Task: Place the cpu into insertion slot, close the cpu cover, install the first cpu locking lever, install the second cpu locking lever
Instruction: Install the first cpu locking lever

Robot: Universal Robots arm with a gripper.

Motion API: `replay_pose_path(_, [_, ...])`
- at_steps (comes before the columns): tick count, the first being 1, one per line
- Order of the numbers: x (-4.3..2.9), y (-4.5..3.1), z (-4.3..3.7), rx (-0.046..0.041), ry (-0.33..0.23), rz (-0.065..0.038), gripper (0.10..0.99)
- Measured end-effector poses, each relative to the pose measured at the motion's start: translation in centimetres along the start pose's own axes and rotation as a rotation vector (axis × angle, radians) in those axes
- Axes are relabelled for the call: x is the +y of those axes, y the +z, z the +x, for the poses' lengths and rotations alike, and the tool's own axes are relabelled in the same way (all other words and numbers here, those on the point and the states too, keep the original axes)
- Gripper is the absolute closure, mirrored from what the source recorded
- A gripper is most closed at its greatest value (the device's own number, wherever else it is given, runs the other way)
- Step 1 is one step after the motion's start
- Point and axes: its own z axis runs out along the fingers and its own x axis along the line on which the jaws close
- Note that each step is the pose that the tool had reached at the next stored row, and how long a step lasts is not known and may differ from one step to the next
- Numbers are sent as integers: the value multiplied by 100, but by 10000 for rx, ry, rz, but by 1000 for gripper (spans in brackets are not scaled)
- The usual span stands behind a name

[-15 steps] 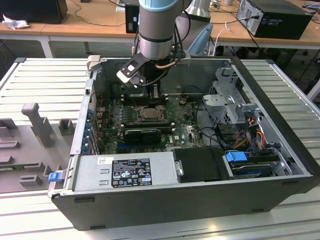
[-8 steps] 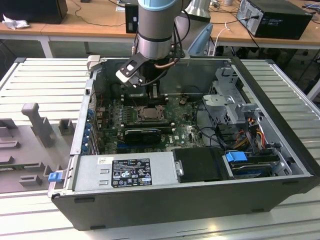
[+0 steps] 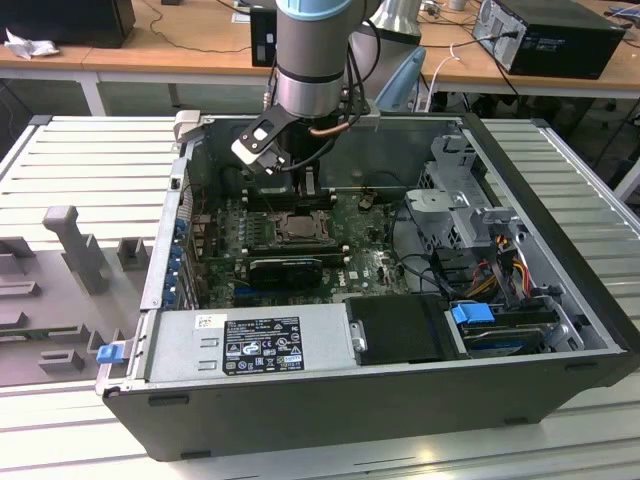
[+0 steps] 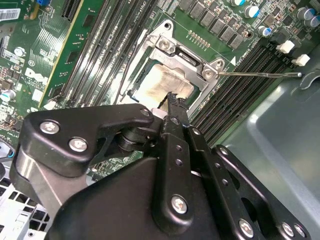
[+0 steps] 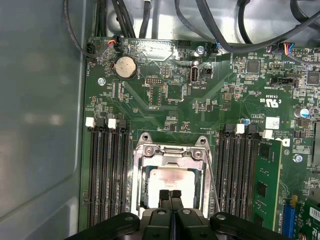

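Two black fingertips (image 5: 164, 196) of the gripper (image 5: 170, 195) are pressed flat against each other, leaving no gap and nothing visible between them. In both wrist views they point at the near edge of the cpu (image 5: 170, 179); whether they touch it cannot be told. The cpu, pale and smeared on top, sits inside the insertion slot (image 5: 145, 187), whose dark border shows just beside the chip. The cpu cover (image 5: 169, 151) appears to lie down over the slot, and the chip shows through its square window. In the second wrist view a thin wire locking lever (image 4: 260, 74) reaches out from the cover's corner across the memory slots (image 4: 240, 85), apart from the cover.

Long black memory slots with white end clips flank the socket on either side. Beyond them on the green motherboard (image 5: 170, 107) are a round coin battery (image 5: 125, 66) and a small white sticker (image 5: 272, 121). White lettering is printed on the board in several spots.

In the exterior view the arm (image 3: 310, 60) reaches down into the open computer case (image 3: 400, 400). Near the case's front wall, the power supply (image 3: 180, 350) carries a dark label (image 3: 262, 345) and a small white label (image 3: 208, 322). A blue tab (image 3: 110, 351) sits at the corner toward the exterior view's left. The case rests on a slatted metal table (image 3: 90, 150), with a grey fixture (image 3: 65, 235) beside it.
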Motion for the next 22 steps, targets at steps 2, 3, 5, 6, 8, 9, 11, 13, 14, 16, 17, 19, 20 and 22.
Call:
replay_pose_path(2, [0,-1,0,-1,0,1,980])
replay_pose_path(3, [0,-1,-1,-2,0,1,980])
replay_pose_path(5, [0,-2,-1,1,1,1,980])
replay_pose_path(6, [0,-2,-1,1,0,1,980])
replay_pose_path(8, [0,-2,-2,8,0,0,980])
replay_pose_path(9, [0,-3,-2,9,1,0,980])
replay_pose_path(11, [0,-5,-2,17,0,0,980])
replay_pose_path(13, [0,-10,-2,18,0,0,980])
replay_pose_path(14, [0,-11,-1,19,0,0,980])
replay_pose_path(16, [0,-18,-1,18,0,0,980])
replay_pose_path(17, [0,-18,-1,18,0,0,980])
replay_pose_path(19, [0,-22,-1,17,1,1,980])
replay_pose_path(20, [-1,-30,-1,16,0,1,980])
replay_pose_path(22, [0,-37,0,21,1,-1,980])
